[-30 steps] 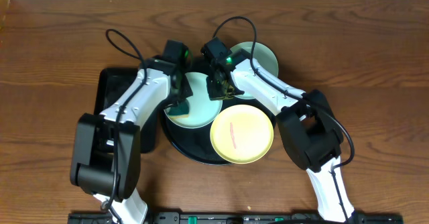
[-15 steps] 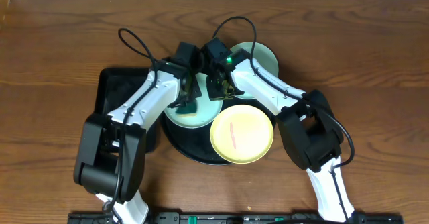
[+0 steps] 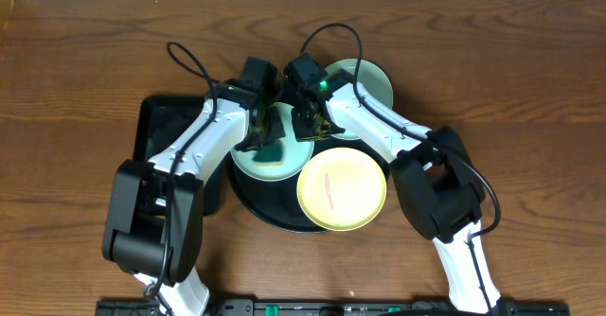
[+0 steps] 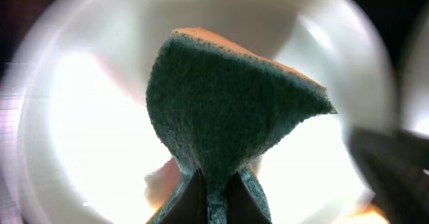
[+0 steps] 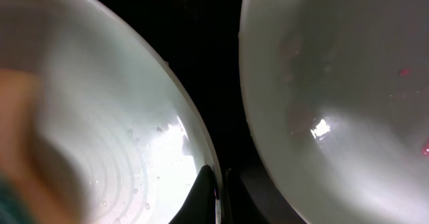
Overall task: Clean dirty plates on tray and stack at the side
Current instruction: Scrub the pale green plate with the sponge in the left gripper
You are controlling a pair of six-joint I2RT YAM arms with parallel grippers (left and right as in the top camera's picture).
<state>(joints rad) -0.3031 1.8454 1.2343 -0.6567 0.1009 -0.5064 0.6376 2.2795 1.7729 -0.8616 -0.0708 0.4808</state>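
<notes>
While none is stacked: plates (image 3: 341, 188) all on tray (image 3: 258, 202).
Left claw (image 4: 214, 184): clamps sponge (image 4: 228, 110) on left mint plate (image 5: 120, 137).
Right claw (image 5: 218, 190): pinches its rim.

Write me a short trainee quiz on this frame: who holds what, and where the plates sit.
1. True or false: the left end effector grips a green sponge over a mint plate.
2. Which plate sits at the front of the tray, nearest the robot? A the yellow plate; B a mint one; C none.
3. Fill in: the right end effector pinches the mint plate by its ___.
Key: 1 true; 2 A; 3 rim.
</notes>
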